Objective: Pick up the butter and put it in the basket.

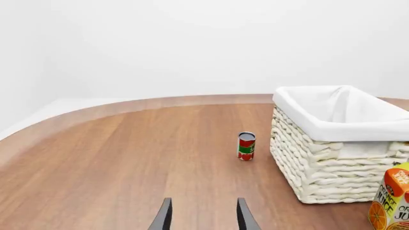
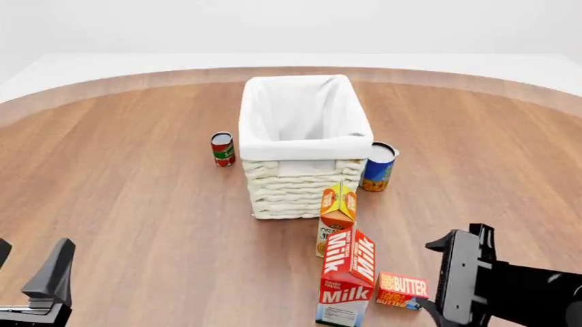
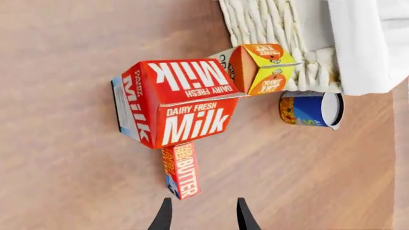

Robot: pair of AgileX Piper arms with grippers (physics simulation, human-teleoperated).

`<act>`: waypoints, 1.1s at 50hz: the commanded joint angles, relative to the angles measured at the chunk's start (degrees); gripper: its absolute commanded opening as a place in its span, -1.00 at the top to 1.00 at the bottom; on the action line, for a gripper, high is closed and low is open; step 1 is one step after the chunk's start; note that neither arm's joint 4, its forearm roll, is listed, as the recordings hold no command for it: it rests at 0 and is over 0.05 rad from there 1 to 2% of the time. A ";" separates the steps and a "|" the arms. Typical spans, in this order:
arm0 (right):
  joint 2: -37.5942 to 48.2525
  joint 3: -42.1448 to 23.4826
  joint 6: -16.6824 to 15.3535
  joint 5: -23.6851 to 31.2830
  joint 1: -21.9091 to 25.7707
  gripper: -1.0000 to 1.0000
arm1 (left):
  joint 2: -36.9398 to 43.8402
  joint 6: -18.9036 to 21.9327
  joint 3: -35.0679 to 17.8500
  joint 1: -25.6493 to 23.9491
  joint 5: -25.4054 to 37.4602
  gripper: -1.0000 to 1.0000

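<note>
Left wrist view: two dark fingertips of the left gripper [image 1: 203, 215] set apart with bare brown wooden table [image 1: 128, 163] between them, holding nothing. Ahead, a small red and green tin can [image 1: 246, 145] standing up, near the big cream-white woven basket with a white cloth liner [image 1: 332, 143]. Just beside the basket, the corner of an orange and white juice carton [image 1: 391, 203]. No butter to see here.

Front view: the small flat red-orange butter box [image 2: 402, 289] lying on the table, touching or almost touching the tall red and white milk carton [image 2: 348, 276], with the black right gripper [image 2: 459, 279] just beside it on the other side. Basket well behind, past the juice carton. A blue and yellow can [image 2: 378, 166] close by the basket's right wall. Left gripper low in the corner, far from it all.

Right wrist view: right gripper fingertips apart, empty, butter box just ahead and a bit to one side, not yet between them. One end of the box tucked against the milk carton.

Probably light and stiff, a little smooth. Best to pinch across the two long thin sides, near the free end, away from the milk.
</note>
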 commanded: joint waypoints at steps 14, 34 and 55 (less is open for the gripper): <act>10.32 2.58 -2.15 -9.09 -1.36 -1.00 | 0.00 0.00 0.00 0.00 0.00 -1.00; 21.28 5.00 -0.24 -20.52 -0.08 -1.00 | 0.00 0.00 0.00 0.00 0.00 -1.00; 33.06 6.15 -0.72 -30.69 -0.99 -1.00 | 0.00 0.00 0.00 0.00 0.00 -1.00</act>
